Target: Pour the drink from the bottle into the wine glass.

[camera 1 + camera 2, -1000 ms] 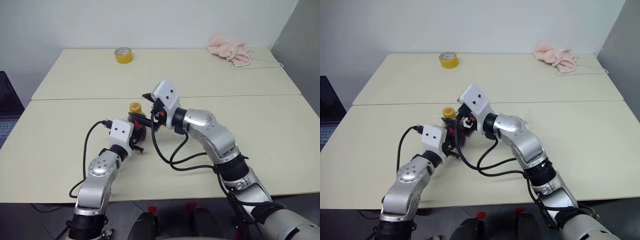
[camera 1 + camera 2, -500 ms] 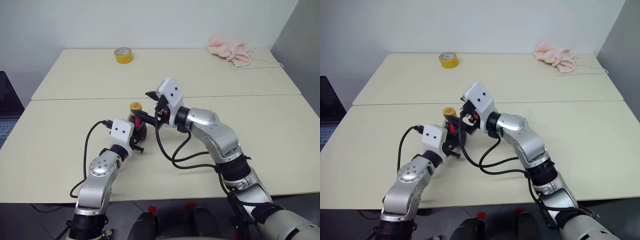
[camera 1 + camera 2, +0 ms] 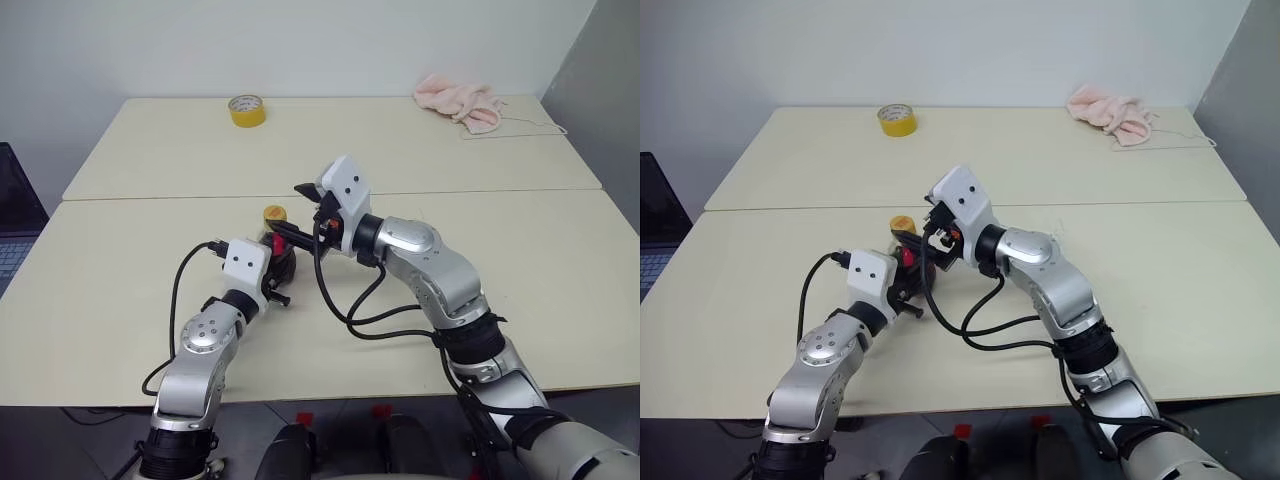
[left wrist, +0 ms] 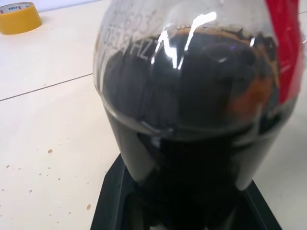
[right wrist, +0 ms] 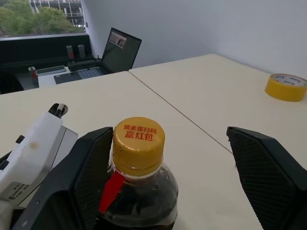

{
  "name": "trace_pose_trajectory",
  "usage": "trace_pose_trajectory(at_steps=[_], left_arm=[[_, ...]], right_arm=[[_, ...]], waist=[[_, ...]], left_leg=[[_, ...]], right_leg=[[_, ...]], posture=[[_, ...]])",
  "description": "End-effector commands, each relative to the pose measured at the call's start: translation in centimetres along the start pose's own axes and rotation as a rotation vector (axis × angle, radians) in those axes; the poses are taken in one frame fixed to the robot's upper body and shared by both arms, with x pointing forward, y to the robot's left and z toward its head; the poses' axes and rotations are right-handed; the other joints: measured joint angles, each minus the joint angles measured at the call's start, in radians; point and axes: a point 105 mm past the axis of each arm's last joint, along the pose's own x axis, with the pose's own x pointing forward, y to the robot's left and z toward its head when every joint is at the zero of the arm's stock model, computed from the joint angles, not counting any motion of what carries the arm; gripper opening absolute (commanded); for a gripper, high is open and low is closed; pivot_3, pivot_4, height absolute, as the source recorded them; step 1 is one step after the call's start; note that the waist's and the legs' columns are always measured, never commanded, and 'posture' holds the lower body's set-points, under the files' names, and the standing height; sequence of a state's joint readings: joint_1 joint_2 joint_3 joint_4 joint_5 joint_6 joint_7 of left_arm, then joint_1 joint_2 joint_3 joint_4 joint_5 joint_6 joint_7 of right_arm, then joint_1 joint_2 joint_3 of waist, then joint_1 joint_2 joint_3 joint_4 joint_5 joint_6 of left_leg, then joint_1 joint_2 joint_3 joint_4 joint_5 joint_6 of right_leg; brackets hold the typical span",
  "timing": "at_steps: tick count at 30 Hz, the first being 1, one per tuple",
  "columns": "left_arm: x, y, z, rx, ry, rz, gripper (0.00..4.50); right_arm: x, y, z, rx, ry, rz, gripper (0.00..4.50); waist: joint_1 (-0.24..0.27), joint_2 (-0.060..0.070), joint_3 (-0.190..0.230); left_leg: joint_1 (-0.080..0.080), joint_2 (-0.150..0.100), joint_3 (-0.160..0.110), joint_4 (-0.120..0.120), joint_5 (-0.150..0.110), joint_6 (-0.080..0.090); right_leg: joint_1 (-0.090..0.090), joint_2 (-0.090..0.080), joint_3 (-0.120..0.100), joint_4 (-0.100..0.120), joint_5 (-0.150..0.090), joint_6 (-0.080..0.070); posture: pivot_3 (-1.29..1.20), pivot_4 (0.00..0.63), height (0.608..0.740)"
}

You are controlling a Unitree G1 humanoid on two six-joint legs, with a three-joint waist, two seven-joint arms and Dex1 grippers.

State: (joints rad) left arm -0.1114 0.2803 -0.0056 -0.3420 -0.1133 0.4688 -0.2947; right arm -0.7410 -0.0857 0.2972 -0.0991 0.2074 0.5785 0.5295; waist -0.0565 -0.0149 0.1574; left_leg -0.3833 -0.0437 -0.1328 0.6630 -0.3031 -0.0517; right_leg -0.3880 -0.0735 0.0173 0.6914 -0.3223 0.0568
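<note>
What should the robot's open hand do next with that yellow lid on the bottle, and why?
Probably close the right gripper on the yellow cap to twist it off. The left gripper is shut on the bottle, holding it upright on the table, the drink is sealed inside, and the right gripper's open fingers sit either side of the cap. It cannot pour while capped.

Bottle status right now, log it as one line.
bottle: upright, cap on | left gripper: shut on bottle | right gripper: open around cap | pour: not started
</note>
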Motion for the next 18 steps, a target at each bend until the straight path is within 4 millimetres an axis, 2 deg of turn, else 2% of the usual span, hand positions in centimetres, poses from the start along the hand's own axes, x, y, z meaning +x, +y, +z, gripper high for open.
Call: trace_pose_trajectory(at_steps=[1,10,18], left_arm=[[-0.2,0.3,1.8,0.021,-0.076,0.012,0.90],[-0.2,0.4,1.9,0.018,-0.079,0.020,0.90],[-0.1,0.3,1.8,0.018,-0.081,0.017,0.90]], right_arm=[[-0.8,-1.5,0.4,-0.059,-0.006,-0.077,4.03],[-2.7,-3.3,-0.8,-0.126,0.058,-0.112,4.03],[-3.8,-5.1,-0.8,-0.132,0.069,-0.176,4.03]], waist=[[0.000,0.000,0.000],[0.002,0.000,0.000],[0.000,0.000,0.000]], left_leg=[[0.000,0.000,0.000,0.000,0.000,0.000],[0.000,0.000,0.000,0.000,0.000,0.000],[0.000,0.000,0.001,0.000,0.000,0.000]], right_leg=[[0.000,0.000,0.000,0.000,0.000,0.000],[0.000,0.000,0.000,0.000,0.000,0.000],[0.000,0.000,0.000,0.000,0.000,0.000]], posture=[[0.00,0.150,0.740],[0.00,0.150,0.740],[0.00,0.150,0.740]])
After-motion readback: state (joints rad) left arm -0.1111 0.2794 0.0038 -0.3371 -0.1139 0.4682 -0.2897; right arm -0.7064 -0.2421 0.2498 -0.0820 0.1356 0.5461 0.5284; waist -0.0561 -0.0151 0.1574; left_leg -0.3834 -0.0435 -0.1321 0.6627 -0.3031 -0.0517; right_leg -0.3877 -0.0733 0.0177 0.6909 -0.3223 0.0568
